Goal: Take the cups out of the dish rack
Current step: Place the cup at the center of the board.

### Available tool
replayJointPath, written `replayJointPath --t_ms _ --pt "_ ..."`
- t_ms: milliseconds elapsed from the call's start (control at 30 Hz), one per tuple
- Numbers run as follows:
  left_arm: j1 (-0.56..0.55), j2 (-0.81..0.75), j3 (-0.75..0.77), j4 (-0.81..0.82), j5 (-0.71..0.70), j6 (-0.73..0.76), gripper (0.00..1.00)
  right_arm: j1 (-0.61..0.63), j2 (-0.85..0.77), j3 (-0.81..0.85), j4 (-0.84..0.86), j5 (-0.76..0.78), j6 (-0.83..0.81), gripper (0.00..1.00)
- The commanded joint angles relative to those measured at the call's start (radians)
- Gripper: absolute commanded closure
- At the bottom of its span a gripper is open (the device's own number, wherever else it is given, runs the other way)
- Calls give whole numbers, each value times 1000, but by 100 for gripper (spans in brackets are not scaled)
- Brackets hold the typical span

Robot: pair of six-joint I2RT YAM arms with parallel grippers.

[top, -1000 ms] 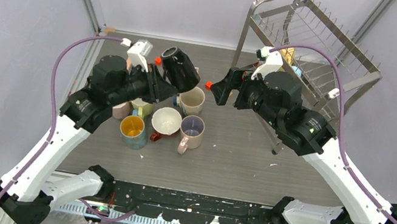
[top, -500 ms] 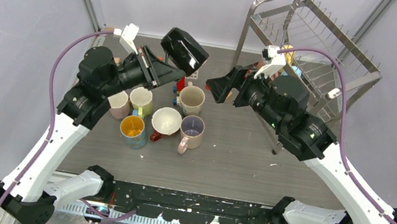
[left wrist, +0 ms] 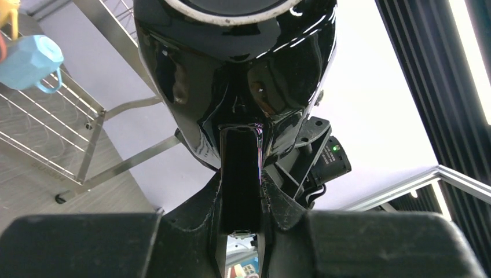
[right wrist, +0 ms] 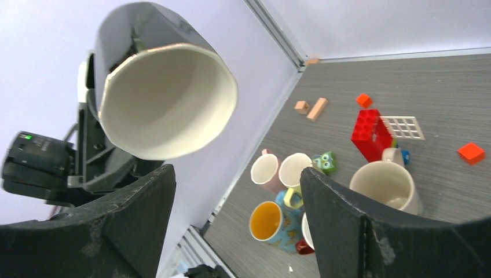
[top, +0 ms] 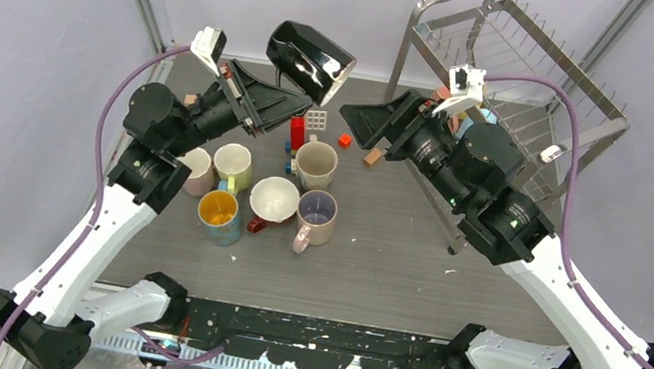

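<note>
Black mug [top: 308, 57], handle clamped in left pincer [top: 296, 90], shows cream inside only on right wrist view; right pincer [right wrist: 237, 223] gapes.

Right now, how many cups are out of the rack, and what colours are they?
Black cup, in the left claw: 1
Pink cups: 2
Beige cup: 1
Pale yellow cup: 1
Dark red cup: 1
Light blue cup, yellow inside: 1
Total: 7 cups

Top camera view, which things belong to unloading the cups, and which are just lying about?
Job: dish rack, black mug, light blue mug, six unloaded mugs.
Lying about: red block, orange block, wooden block, white grid piece.
</note>
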Motion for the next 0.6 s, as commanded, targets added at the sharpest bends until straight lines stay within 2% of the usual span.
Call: replayJointPath --t_ms 0,200,567 --pt "6 -21 10 237 26 -55 100 -12 8 41 107 -16 68 19" --pt "6 -17 -17 314 36 -98 100 -45 44 75 144 -57 117 30" --pt "6 0 -41 410 60 -155 100 -88 149 151 222 -200 226 41"
